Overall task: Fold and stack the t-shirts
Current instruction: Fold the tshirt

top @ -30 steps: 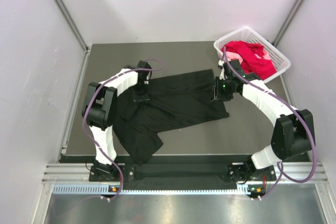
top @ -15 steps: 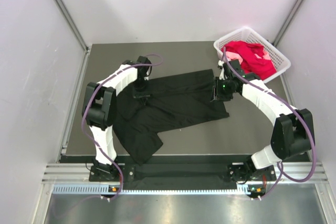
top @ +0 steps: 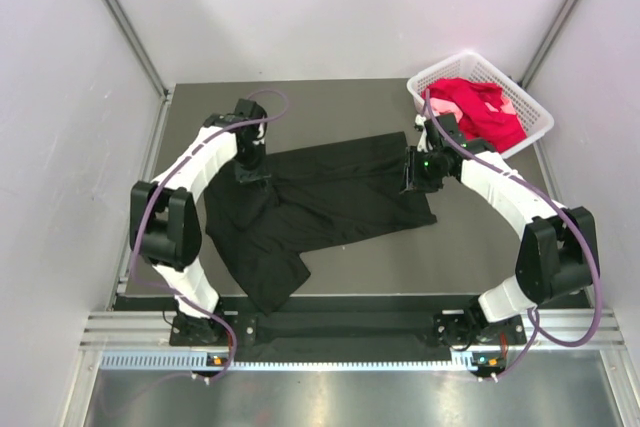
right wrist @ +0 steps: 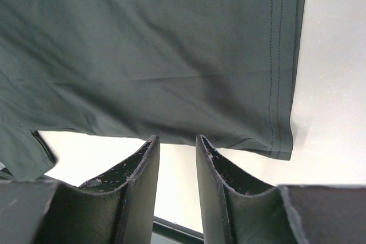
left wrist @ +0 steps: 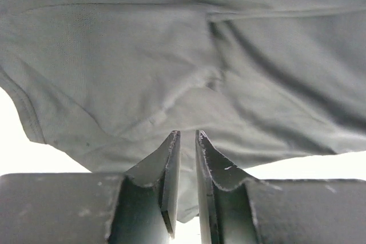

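Sitting at the upper right of the top view, on the far right corner of the table, the white lattice basket (top: 440, 68) holds a crumpled red t-shirt (top: 470, 97). A pale pink t-shirt (top: 506, 104) shows through the red cloth on its right side. Both stay within the rim.

On the dark grey table (top: 400, 257), the black t-shirt (top: 330, 192) lies spread across the middle. Its body runs from centre left to centre right, and one part trails toward the lower left of the frame, near the front edge.

The left fingers (left wrist: 173, 147) hang over the shirt's upper left corner. In the left wrist view they stand only a narrow slit apart, with nothing seen between them. Wrinkled black cloth (left wrist: 114, 55) fills the frame beyond their tips.

The right fingers (right wrist: 150, 158) are at the shirt's right end, just left of the basket. In the right wrist view they are parted with bare table showing between them, and they grip nothing. The stitched hem of the shirt (right wrist: 143, 44) lies just past their tips, and its corner sits at the lower right of the frame.

Pale, plain walls (top: 60, 147) enclose the table on the left, back and right. A metal rail (top: 350, 332) runs along the bottom of the frame, carrying both arm bases.
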Motion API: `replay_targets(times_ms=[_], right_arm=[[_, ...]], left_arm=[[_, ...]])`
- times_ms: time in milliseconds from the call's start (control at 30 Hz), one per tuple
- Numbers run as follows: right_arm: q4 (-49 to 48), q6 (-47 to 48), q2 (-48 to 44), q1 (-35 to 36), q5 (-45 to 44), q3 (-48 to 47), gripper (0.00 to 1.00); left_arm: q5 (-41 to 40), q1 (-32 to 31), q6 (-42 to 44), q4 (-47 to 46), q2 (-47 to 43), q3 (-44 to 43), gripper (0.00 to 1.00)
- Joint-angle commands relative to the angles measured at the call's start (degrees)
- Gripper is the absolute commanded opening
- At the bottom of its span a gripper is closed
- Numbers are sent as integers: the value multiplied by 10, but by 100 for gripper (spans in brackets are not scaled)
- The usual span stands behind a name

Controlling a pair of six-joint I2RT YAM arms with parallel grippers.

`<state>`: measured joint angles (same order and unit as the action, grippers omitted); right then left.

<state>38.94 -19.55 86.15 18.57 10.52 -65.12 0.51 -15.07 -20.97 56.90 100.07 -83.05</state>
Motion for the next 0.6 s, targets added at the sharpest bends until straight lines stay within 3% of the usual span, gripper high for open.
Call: replay_targets(times_ms=[0, 133, 267, 433, 567], right_arm=[[-15, -1, -2, -2, 4, -3, 33], [-12, 0, -8, -2, -3, 2, 33], [-6, 3, -14, -3, -7, 3, 33], [8, 3, -16, -3, -14, 12, 33], [17, 7, -14, -3, -16, 39, 33]], left_arm=[[2, 9, 3, -21, 42, 31, 21], [-18, 16, 14, -52, 92, 66, 20], [-14, 21, 12, -57, 81, 89, 19], [-19, 21, -54, -29, -73, 118, 44], [-20, 22, -129, 4, -194, 172, 49]])
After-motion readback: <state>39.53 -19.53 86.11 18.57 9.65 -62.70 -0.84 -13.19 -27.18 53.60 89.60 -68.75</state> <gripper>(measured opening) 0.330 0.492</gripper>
